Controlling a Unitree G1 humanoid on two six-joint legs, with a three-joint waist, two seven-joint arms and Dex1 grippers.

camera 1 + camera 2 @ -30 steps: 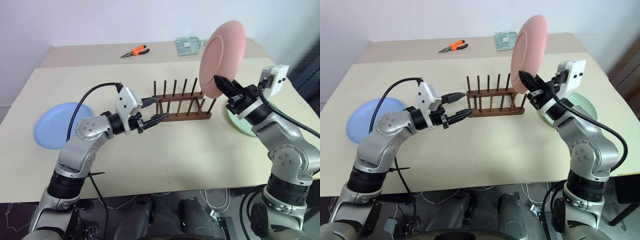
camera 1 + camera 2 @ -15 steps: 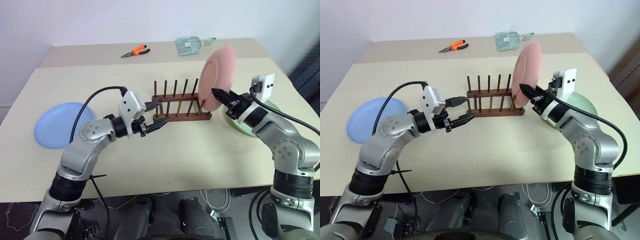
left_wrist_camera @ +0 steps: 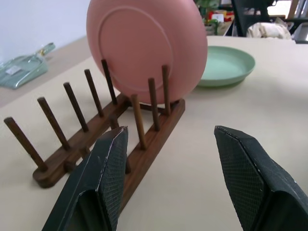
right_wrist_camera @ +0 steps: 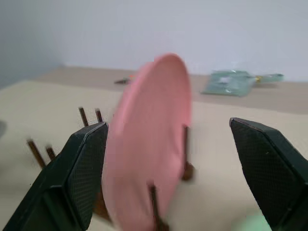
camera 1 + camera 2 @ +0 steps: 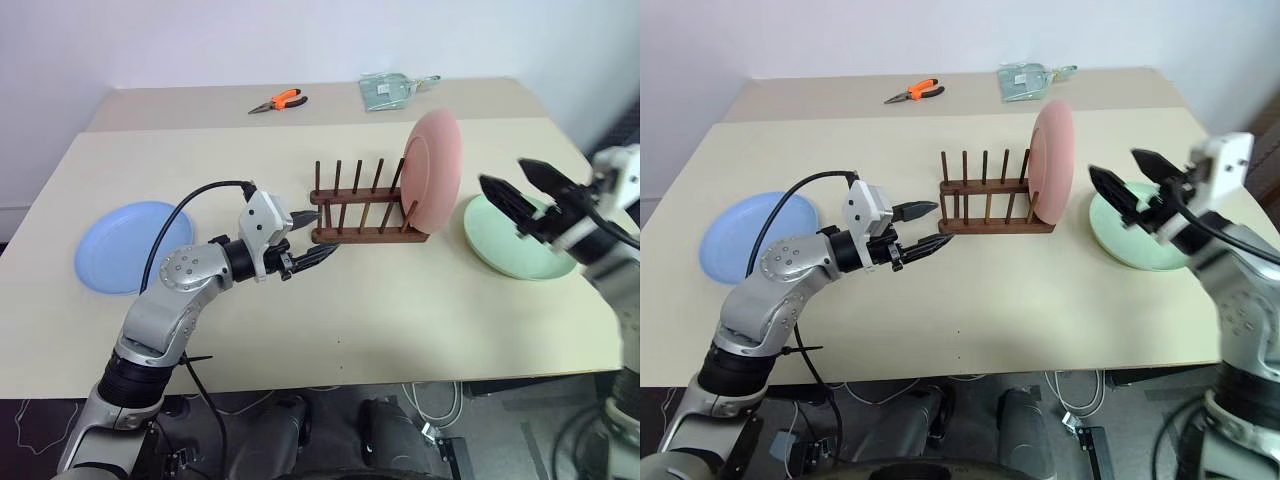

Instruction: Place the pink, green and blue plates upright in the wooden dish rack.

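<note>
Currently the blue plate (image 5: 127,260) lies flat at the table's (image 5: 400,320) left, with the left gripper (image 5: 312,236) parted and empty beside the rack (image 5: 362,214). Pink plate (image 5: 432,168) stands upright in the rack's right-end slot; the right gripper (image 5: 520,195), wide and empty, hangs directly over the flat green plate (image 5: 500,243), so that arm is nearer. Pliers (image 5: 277,101) and a packet (image 5: 392,88) lie at the far edge.

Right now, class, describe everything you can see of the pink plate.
The pink plate is round, matte and shallow with a raised rim, plastic by its look. It stands upright on edge between the pegs at the right end of the wooden dish rack. Neither claw touches it.
</note>
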